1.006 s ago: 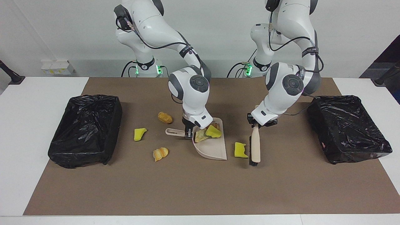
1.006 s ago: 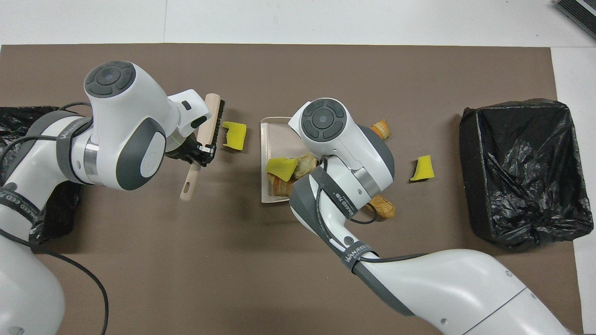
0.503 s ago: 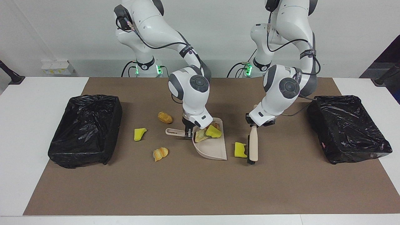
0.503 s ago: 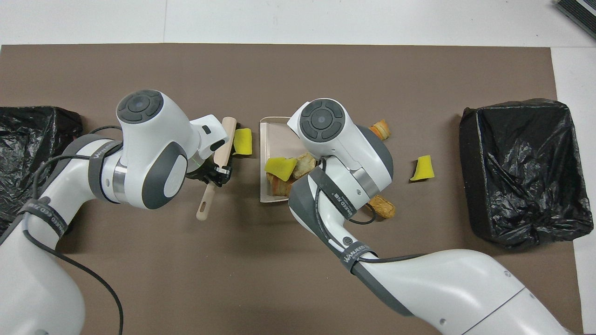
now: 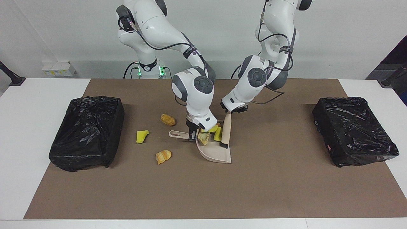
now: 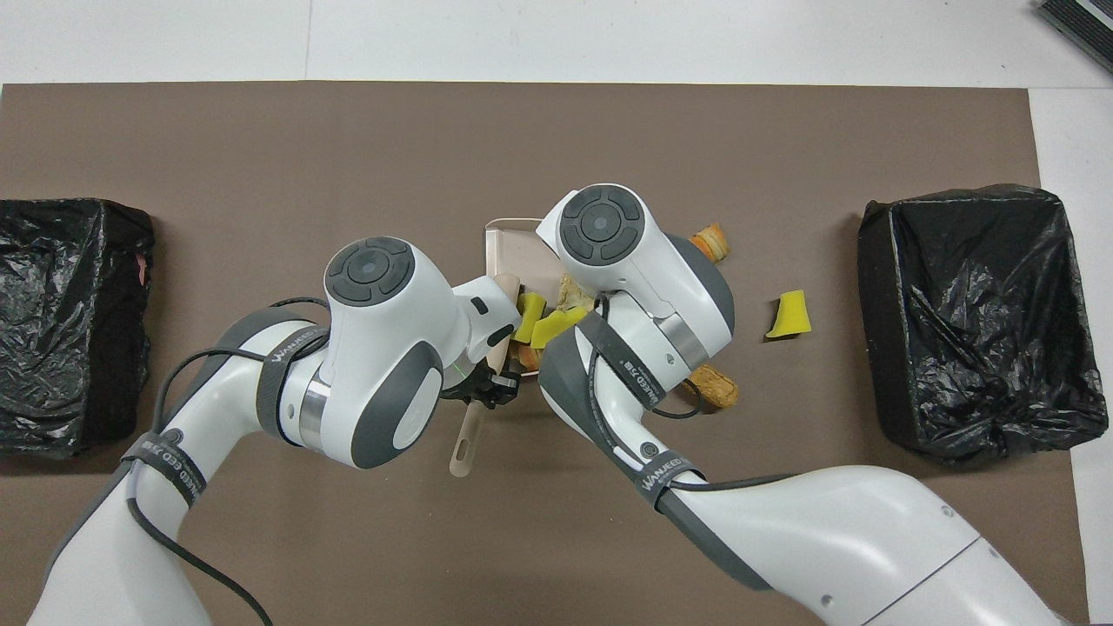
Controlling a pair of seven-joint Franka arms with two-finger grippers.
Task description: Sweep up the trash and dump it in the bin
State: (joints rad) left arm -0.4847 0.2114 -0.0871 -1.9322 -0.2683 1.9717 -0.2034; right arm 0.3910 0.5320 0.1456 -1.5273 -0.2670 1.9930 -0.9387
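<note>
Since a second ago your left hand, clamped on the brush, has crossed from open mat to the dustpan. The yellow scrap that lay beside the pan now sits inside with the pile, the brush head resting in the pan against it. Your right hand has not shifted; it grips the dustpan handle.

Three scraps remain on the mat toward the right arm's end: a tan lump, a yellow chunk, an orange piece farther from the robots.

One bin stands at that end, the other bin at the left arm's end, both well apart from the pan. Open mat lies between the pan and each bin, and out to the worktop edge.
</note>
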